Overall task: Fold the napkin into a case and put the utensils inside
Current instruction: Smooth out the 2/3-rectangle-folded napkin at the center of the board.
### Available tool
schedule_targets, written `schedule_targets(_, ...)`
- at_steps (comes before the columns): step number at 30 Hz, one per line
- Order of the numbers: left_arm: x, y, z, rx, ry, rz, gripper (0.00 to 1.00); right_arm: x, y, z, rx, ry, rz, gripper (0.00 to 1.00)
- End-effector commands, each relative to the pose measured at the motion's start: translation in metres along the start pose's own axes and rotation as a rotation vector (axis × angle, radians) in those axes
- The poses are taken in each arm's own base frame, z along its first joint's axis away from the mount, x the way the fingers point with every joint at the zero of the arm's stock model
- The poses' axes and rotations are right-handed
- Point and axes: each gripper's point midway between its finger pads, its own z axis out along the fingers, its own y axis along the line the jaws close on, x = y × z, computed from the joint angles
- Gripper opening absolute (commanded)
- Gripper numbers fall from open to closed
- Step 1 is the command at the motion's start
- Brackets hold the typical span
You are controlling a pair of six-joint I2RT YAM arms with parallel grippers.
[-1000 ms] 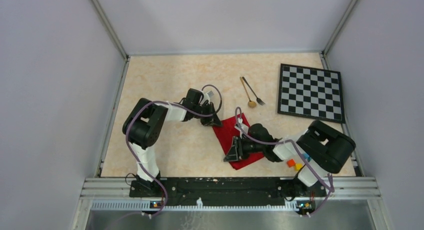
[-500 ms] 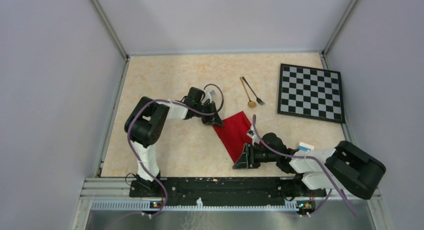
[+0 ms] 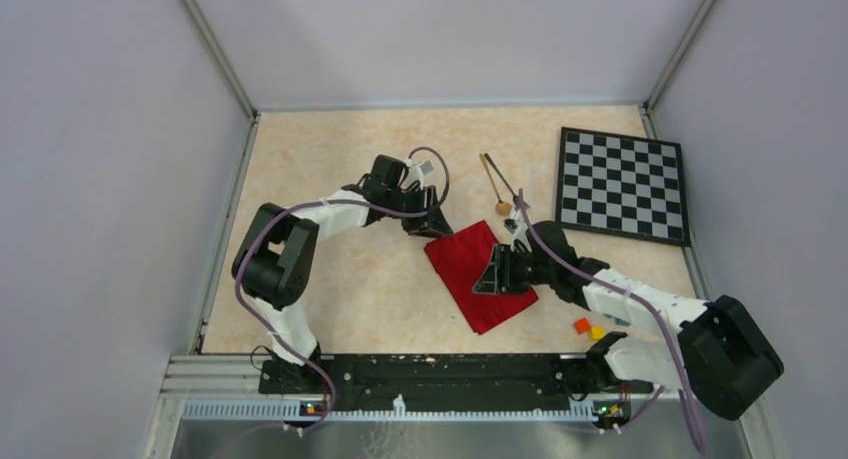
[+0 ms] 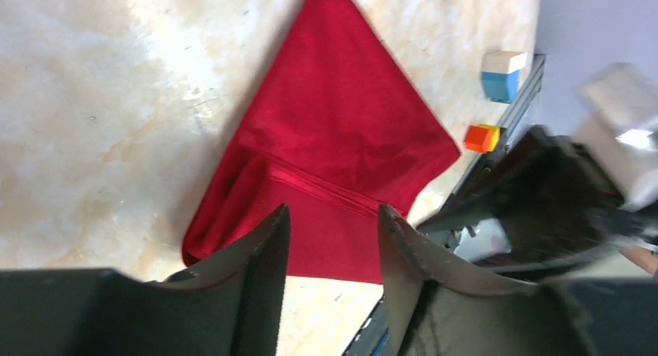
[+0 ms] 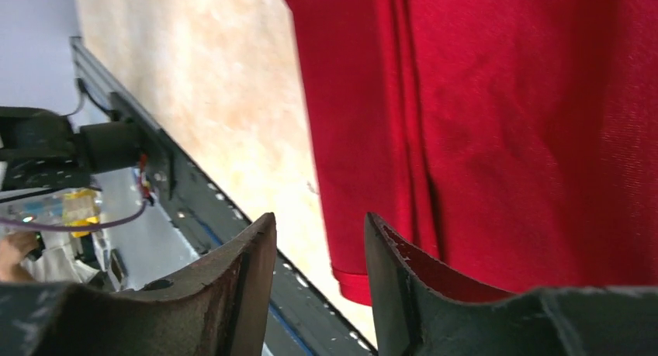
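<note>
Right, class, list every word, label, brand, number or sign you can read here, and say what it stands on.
None: no text can be read in any view.
The napkin, spoon, fork, checkered board and coloured blocks show no print or label.
Any marks on the arms are too small or blurred to read.

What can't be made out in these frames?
- Napkin: its right edge lies under the right gripper in the top view; frame edges cut it in the right wrist view.
- Fork and spoon: too small in the top view for detail; outside both wrist views.
- Left gripper: touching the napkin or hovering, unclear.
</note>
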Motion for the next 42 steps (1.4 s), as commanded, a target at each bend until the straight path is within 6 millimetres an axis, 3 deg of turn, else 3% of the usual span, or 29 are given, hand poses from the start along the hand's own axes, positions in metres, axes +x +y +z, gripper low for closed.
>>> schedule_targets(1, -0.022, -0.047, -0.035, 0.061, -0.073, 0.122, 0.54, -0.005, -0.016, 0.010, 0.061, -0.005, -0.037, 0.44)
schedule_targets(5, -0.015, -0.058, -0.053, 0.046, -0.091, 0.148, 0.59, -0.006, -0.021, 0.027, 0.082, -0.033, -0.037, 0.38)
schedule_targets(9, 0.003, -0.051, -0.071, -0.008, -0.102, 0.148, 0.61, 0.003, -0.017, 0.051, 0.106, -0.045, -0.041, 0.35)
schedule_targets(17, 0.043, -0.018, -0.101, -0.140, -0.128, 0.118, 0.63, 0.007, 0.024, 0.102, 0.024, -0.072, 0.024, 0.32)
schedule_targets(20, 0.049, -0.007, -0.104, -0.175, -0.141, 0.093, 0.63, 0.003, 0.042, 0.109, -0.019, -0.059, 0.023, 0.32)
schedule_targets(27, 0.029, -0.015, -0.086, -0.075, -0.135, 0.051, 0.56, -0.004, 0.033, 0.080, 0.004, -0.059, 0.002, 0.41)
schedule_targets(32, 0.009, -0.006, -0.065, -0.063, -0.147, 0.011, 0.48, -0.007, 0.034, 0.062, -0.084, -0.021, -0.047, 0.46)
schedule_targets(36, -0.012, 0.002, -0.050, -0.072, -0.166, -0.009, 0.38, -0.021, 0.049, 0.069, -0.159, -0.001, -0.072, 0.36)
schedule_targets(42, -0.037, 0.013, -0.026, -0.068, -0.167, -0.032, 0.22, -0.060, 0.059, 0.103, -0.243, -0.002, -0.045, 0.27)
